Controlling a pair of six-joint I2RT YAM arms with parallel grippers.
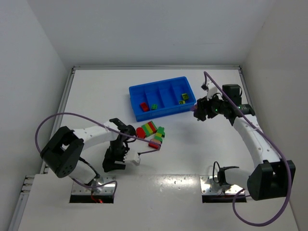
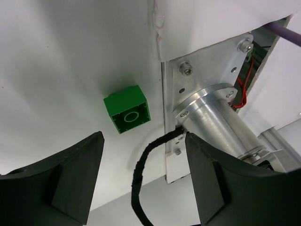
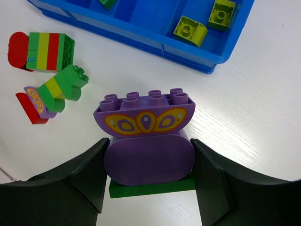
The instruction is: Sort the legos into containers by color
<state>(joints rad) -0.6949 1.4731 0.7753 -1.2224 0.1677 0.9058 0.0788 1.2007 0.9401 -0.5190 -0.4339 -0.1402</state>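
Note:
My right gripper (image 3: 149,142) is shut on a purple lego stack (image 3: 146,125): a butterfly-printed brick, a rounded purple brick and a green plate. It holds the stack near the right front corner of the blue tray (image 3: 155,40); in the top view the gripper (image 1: 198,113) is just right of the tray (image 1: 136,91). My left gripper (image 2: 143,137) is open and empty, with a green brick (image 2: 127,109) lying just beyond it. In the top view this gripper (image 1: 114,162) is near the left arm's base. Two striped stacks (image 1: 147,129) (image 1: 158,136) lie in front of the tray.
The tray holds a red brick (image 1: 144,106), a green brick (image 1: 154,106) and two yellow-green bricks (image 3: 190,30) in its rightmost compartment. A black cable (image 2: 141,174) and the arm's metal mount (image 2: 207,113) are close to my left gripper. White walls enclose the table.

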